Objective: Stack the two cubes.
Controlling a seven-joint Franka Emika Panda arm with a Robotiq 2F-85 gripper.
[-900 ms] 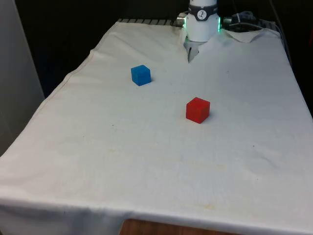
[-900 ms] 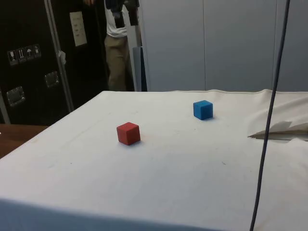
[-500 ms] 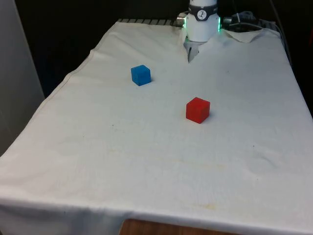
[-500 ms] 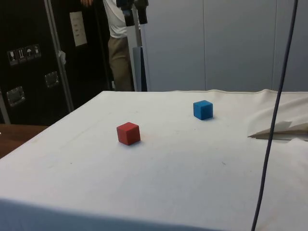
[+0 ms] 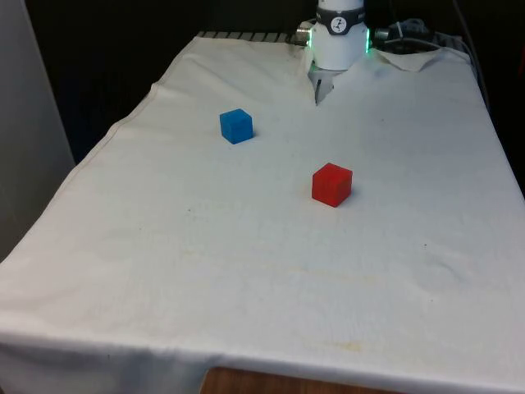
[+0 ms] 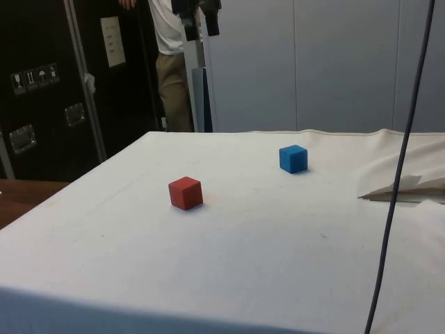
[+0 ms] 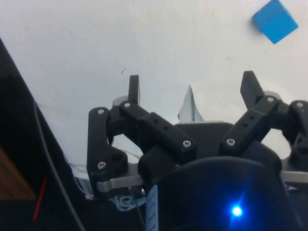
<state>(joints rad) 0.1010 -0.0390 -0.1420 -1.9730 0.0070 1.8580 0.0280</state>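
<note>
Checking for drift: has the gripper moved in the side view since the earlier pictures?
Yes. The gripper has shifted rightward, away from the dark cabinet.

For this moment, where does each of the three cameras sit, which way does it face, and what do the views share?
Front view: fixed at the table's near end, facing across the white cloth to the arm's white base; blue cube towards the front view's left, red cube nearer.
Side view: fixed at the table's side, facing dark cabinets and a person; the gripper hangs high above the table.
Wrist view: on the wrist, looking down past open jaws at the cloth.
Shared: front and side show both cubes, apart and unstacked; the wrist shares the blue cube.
</note>
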